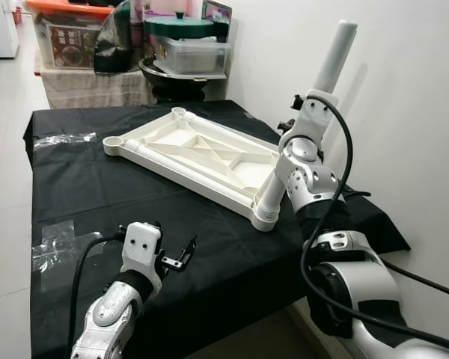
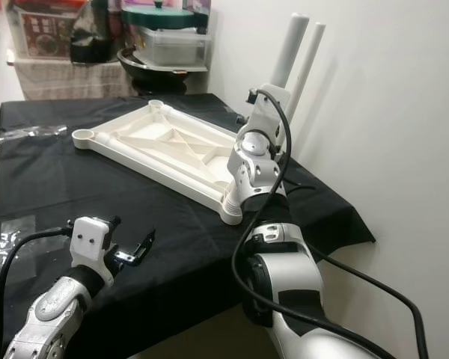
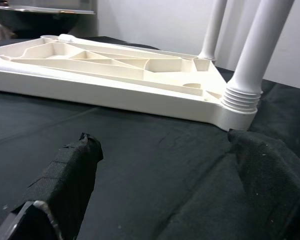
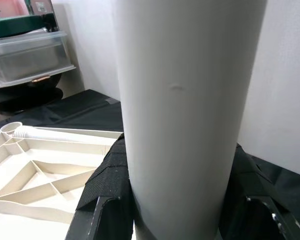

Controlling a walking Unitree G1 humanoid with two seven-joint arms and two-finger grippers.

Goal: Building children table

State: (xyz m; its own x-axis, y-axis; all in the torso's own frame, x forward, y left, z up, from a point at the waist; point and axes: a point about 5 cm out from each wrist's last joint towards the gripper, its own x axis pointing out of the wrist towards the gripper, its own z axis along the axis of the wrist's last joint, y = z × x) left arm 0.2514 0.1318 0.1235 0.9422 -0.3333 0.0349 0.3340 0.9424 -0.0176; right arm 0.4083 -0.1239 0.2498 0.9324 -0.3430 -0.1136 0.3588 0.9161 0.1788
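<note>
The surface [image 1: 90, 187], draped in a black cloth, is carrying the whole job, and its dark cover is making the pale parts easy to pick out. On it the white plastic tabletop [image 1: 191, 153] is lying upside down, ribbed underside up, which is exposing the round corner sockets so that legs can be fitted from above. It is sitting toward the wall side of the surface, near the right arm.

Two legs are already standing up from its corners nearest the wall. The far leg [image 2: 308, 56] is rising from the rear corner. The near leg [image 1: 334, 56] is standing in the closest corner socket [image 1: 266, 213], its threaded collar meeting the socket rim. A third leg [image 1: 153, 147] is lying loose inside the tabletop's far end, and the socket [image 1: 113, 141] at the left far corner is waiting unfilled.

The right gripper [image 4: 177, 200] is wrapping its jaws around the near leg midway up its shaft, probably to twist or press it home while keeping it upright. The left gripper [image 1: 181, 258] is hovering over bare cloth near the front edge, well apart from the tabletop, jaws spread and holding nothing, likely kept clear while the right arm is working.
</note>
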